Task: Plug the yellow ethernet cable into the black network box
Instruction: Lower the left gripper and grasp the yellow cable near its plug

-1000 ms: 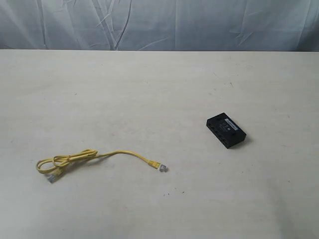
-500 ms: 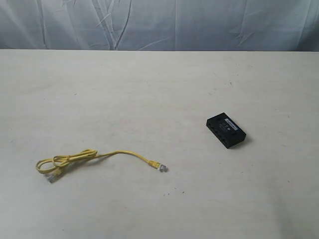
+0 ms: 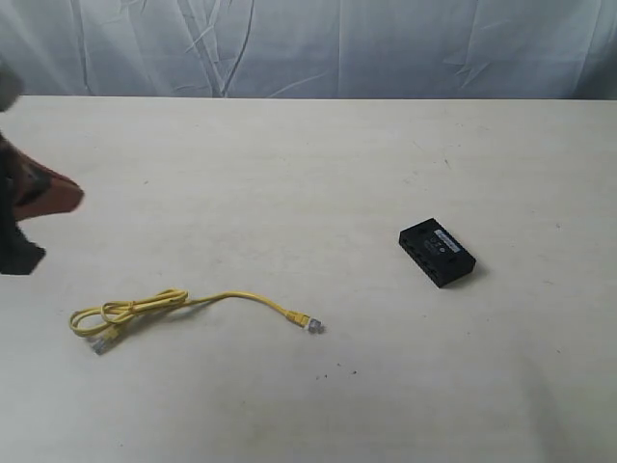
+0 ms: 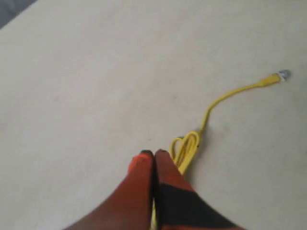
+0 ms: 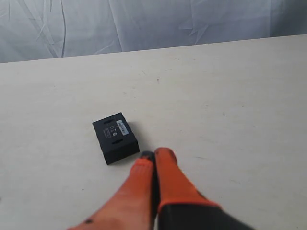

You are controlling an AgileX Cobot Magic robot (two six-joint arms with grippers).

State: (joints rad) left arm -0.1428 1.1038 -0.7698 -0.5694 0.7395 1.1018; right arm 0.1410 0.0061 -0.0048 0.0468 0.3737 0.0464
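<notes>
The yellow ethernet cable (image 3: 183, 301) lies on the table at the front left, partly looped, with one clear plug (image 3: 314, 326) toward the middle and the other (image 3: 98, 346) by the loop. The black network box (image 3: 438, 253) lies flat at the right, pale label up. My left gripper (image 3: 67, 198) shows blurred at the left edge, above and behind the loop. In the left wrist view it (image 4: 153, 154) is shut and empty, just short of the cable loop (image 4: 187, 145). My right gripper (image 5: 154, 154) is shut and empty, near the box (image 5: 115, 136), and is out of the exterior view.
The pale table (image 3: 308, 164) runs back to a wrinkled grey-blue cloth backdrop (image 3: 386, 48) behind its far edge. Nothing else lies on it.
My left arm has come into the exterior view at the left edge. The cable and the box have not moved.
</notes>
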